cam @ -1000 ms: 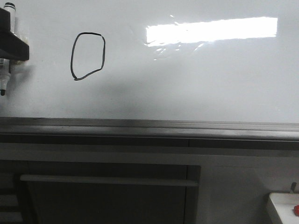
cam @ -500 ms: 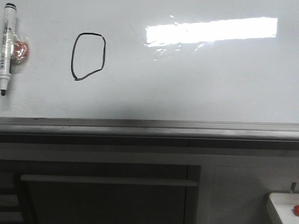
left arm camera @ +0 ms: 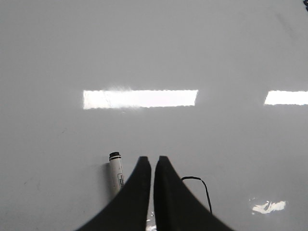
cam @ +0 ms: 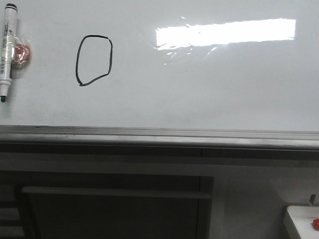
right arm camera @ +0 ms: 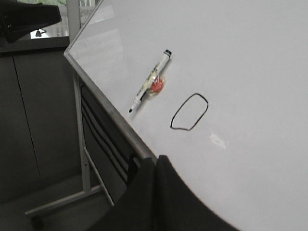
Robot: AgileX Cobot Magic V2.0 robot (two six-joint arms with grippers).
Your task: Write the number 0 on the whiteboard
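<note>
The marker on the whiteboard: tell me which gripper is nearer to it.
Left. The left gripper hangs just in front of the marker. The right gripper sits back beyond the number 0, clearly farther off.

The number 0 [cam: 94,60] sits on the whiteboard [cam: 199,89], toward its left side. A marker [cam: 7,50] hangs further left, near the board's edge, well apart from the loop.

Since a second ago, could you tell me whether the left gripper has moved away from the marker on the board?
Yes. It covered the marker left of the number 0 a second ago; now it is out of the front view, and the marker stays on the whiteboard.
</note>
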